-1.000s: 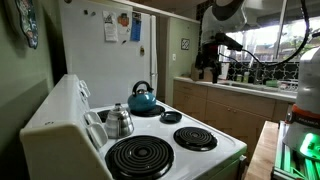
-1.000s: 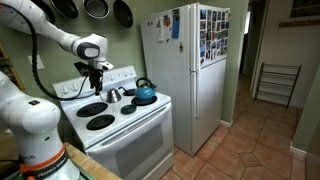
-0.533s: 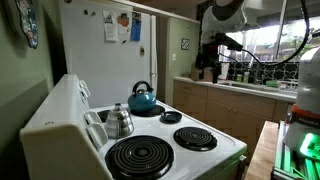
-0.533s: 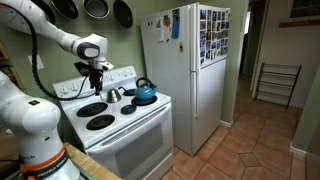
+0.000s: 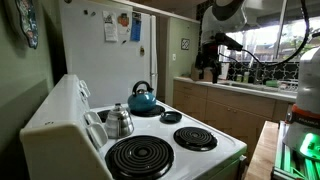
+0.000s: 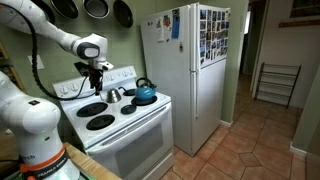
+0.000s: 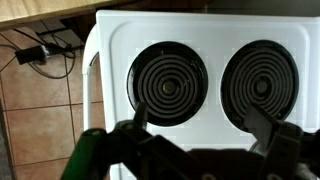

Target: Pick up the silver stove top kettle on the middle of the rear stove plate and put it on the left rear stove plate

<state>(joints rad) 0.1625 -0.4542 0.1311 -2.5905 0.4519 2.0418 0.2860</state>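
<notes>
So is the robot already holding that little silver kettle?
No, the silver kettle sits on the stove beside the blue kettle, and the wrist view shows the gripper open and empty.

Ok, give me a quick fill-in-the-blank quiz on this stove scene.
The silver stove top kettle sits on the ___ beside the teal kettle.
The wrist view shows ___ coil burners.
The gripper is ___, holding nothing.
Missing words: stove, two, open.
</notes>
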